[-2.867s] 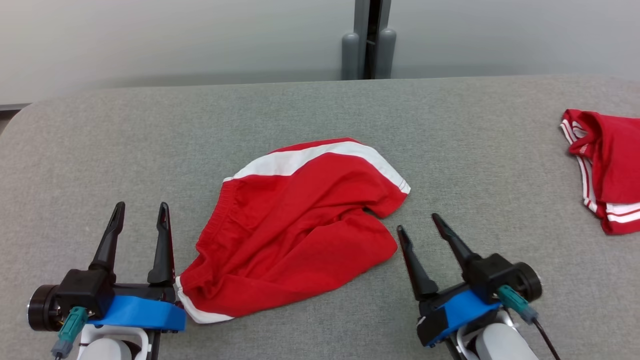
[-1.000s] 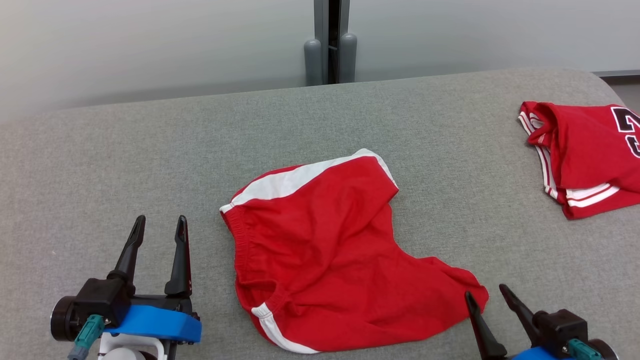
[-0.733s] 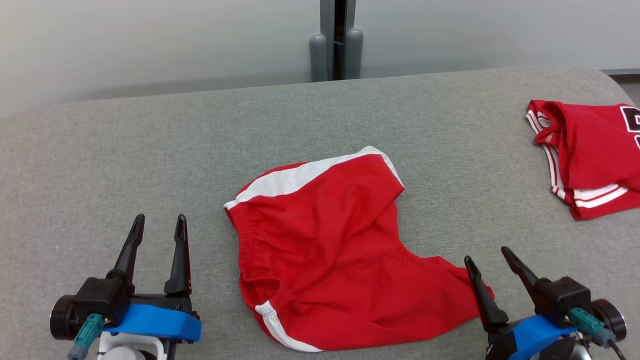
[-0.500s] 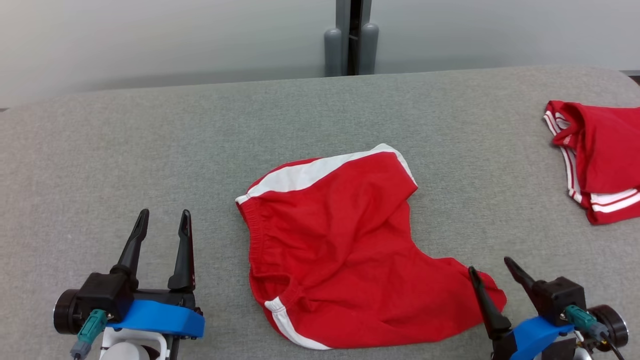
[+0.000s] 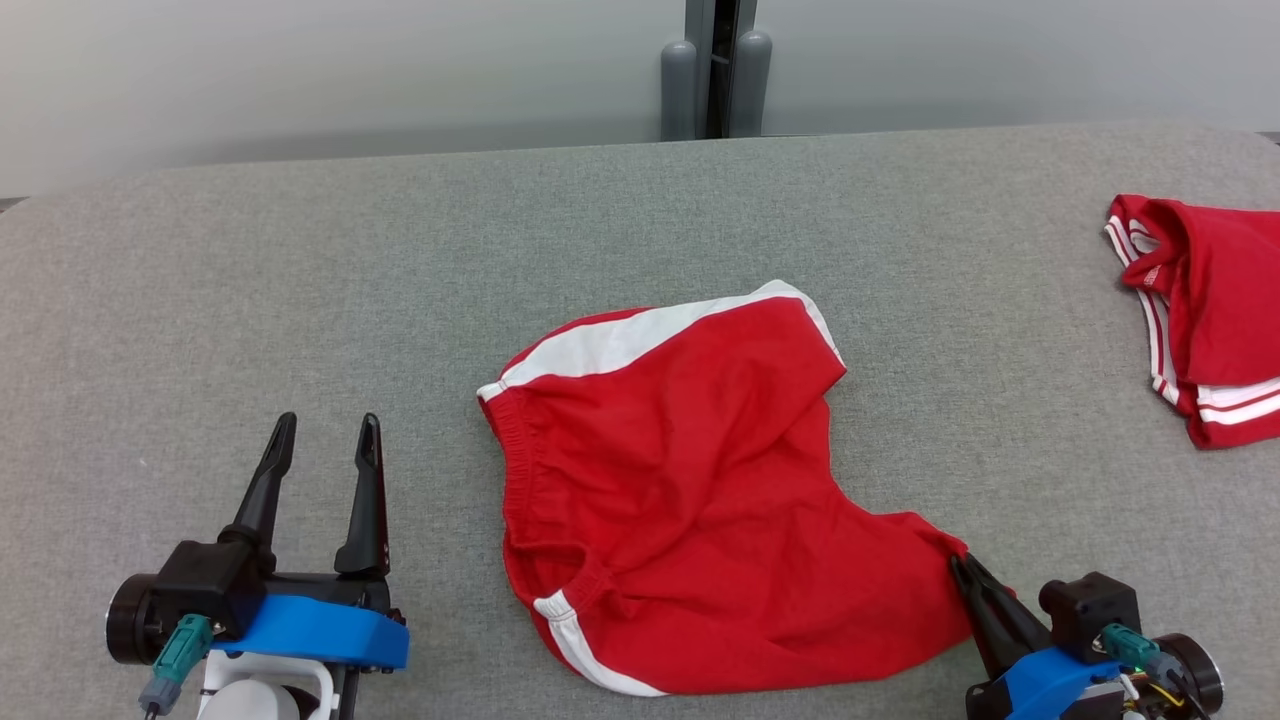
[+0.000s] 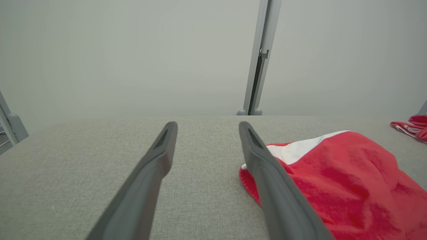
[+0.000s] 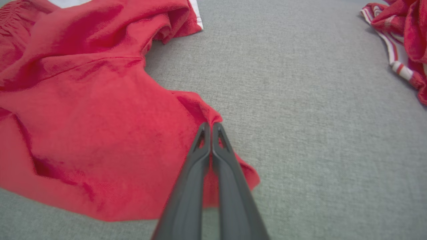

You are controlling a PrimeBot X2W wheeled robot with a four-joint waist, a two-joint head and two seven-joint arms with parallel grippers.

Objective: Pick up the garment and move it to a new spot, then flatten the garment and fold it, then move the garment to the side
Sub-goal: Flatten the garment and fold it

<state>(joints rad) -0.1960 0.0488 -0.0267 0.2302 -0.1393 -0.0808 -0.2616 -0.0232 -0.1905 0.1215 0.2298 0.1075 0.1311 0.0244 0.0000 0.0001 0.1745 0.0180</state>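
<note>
- A grey table (image 5: 300,250) covered in woven fabric, with rounded corners, stands against a plain pale wall (image 5: 350,70). A grey upright post (image 5: 715,70) rises behind its far edge at 12 o'clock.
- The red shorts (image 5: 680,480) lie rumpled at the middle of the table. They are soft knit, with a gathered elastic waistband facing 9 o'clock, a broad white stripe along the 11 o'clock edge and a narrower white strip curling at 6 o'clock.
- The right gripper (image 5: 965,572) sits at the shorts' 4 o'clock corner. Its two dark tapered fingers are pressed together on a pinched ridge of the red cloth.
- The left gripper (image 5: 328,422) rests at 8 o'clock of the shorts, near the waistband but apart from it. Its fingers are spread wide and hold nothing.
- A second red garment (image 5: 1210,310) with red-and-white striped trim lies bunched at 2 o'clock by the table's right edge. It is well apart from the shorts, with bare grey cloth between them.
</note>
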